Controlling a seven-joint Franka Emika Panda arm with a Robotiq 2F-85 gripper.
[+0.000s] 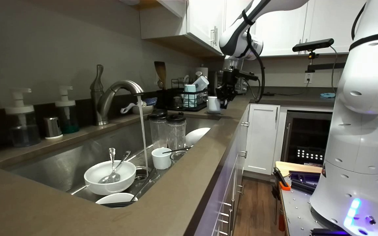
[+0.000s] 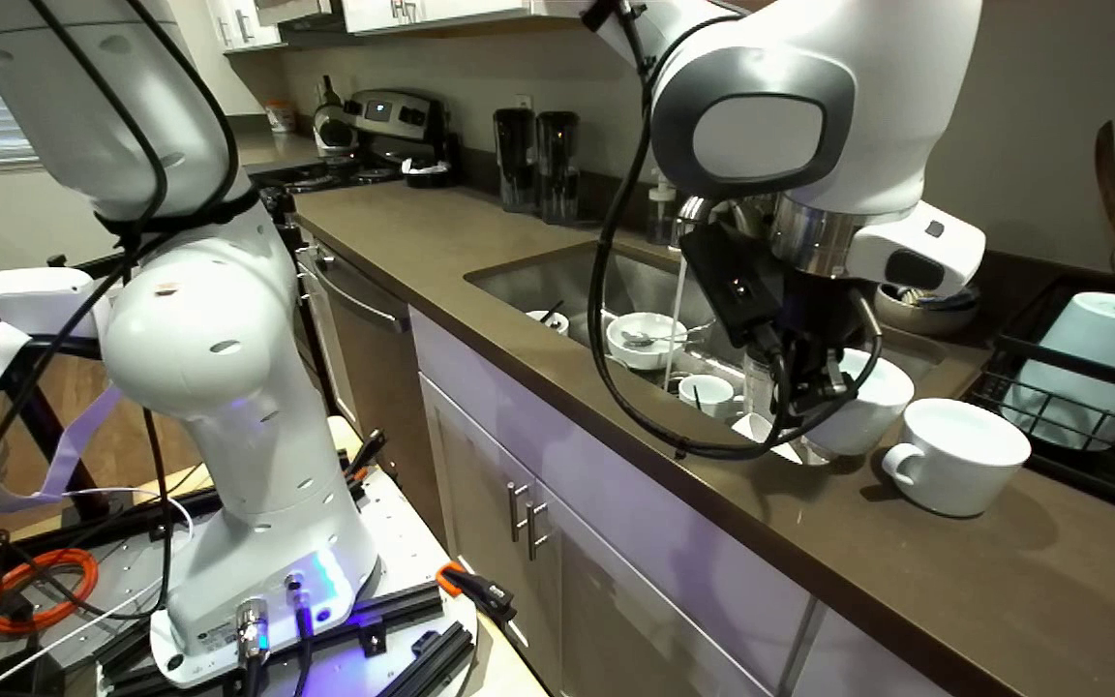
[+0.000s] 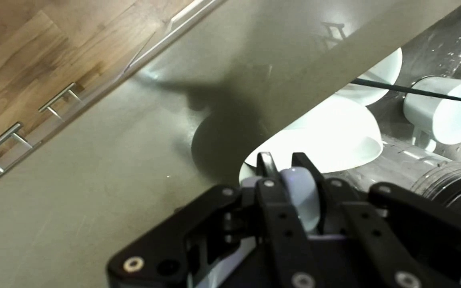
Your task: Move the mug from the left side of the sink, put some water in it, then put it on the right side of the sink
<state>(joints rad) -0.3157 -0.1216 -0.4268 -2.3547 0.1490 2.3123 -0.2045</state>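
Observation:
The white mug (image 2: 872, 407) is in my gripper (image 2: 824, 387), beside the rack end of the sink (image 2: 543, 276). In the wrist view the handle (image 3: 301, 196) sits between the fingers (image 3: 265, 164), which are shut on it; the mug's body is mostly hidden under the gripper there. An exterior view also shows the mug (image 1: 213, 104) just left of the gripper (image 1: 223, 104). How high its base is above the counter I cannot tell. Water (image 1: 142, 127) runs from the faucet (image 1: 123, 87) into the sink.
A second white mug (image 2: 964, 455) stands on the counter by the black dish rack (image 2: 1051, 402). The sink holds a white cup (image 1: 161, 159), a bowl with spoons (image 1: 110, 178), clear jars (image 1: 176, 132) and a tilted white bowl (image 3: 322, 140).

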